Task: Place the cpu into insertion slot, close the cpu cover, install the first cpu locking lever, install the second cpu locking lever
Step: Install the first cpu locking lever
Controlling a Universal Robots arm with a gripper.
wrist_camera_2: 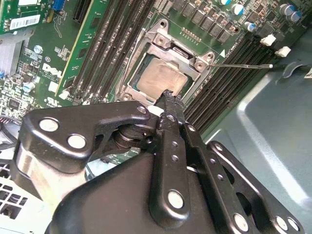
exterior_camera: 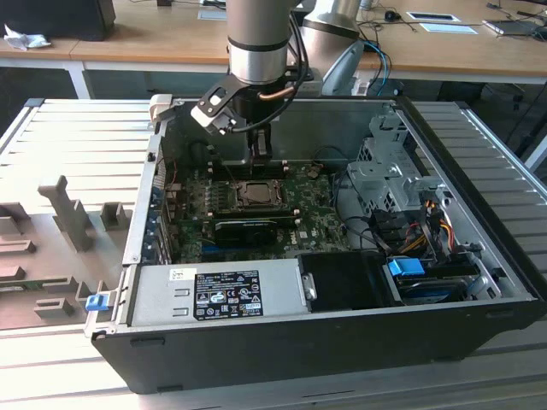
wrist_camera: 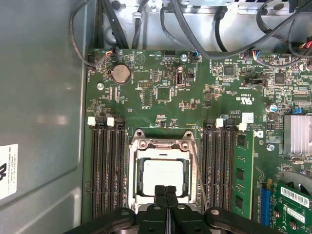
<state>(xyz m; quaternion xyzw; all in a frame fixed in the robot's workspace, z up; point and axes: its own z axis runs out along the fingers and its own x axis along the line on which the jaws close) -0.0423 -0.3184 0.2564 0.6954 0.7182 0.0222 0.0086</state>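
Observation:
The cpu (wrist_camera: 163,176) shows its pale silvery face inside the insertion slot (wrist_camera: 132,181) on the green motherboard. The cpu cover (wrist_camera: 162,145), a metal frame with a square window, lies flat around the chip. A thin locking lever (wrist_camera_2: 243,65) sticks out sideways from a corner of the socket, and it runs along the socket's side in the first wrist view as a thin wire (wrist_camera: 197,168). My gripper (wrist_camera: 165,191) hangs just above the socket's edge, shut with nothing between its fingers. In the exterior view the gripper (exterior_camera: 261,154) hovers over the cpu (exterior_camera: 255,193).
Black memory slots (wrist_camera: 105,170) flank the socket on both sides. A long black card (exterior_camera: 252,226) lies in front of the socket, with the grey power supply (exterior_camera: 218,295) nearer the camera. Drive cage and cables (exterior_camera: 402,196) fill the exterior view's right. Case walls enclose the board.

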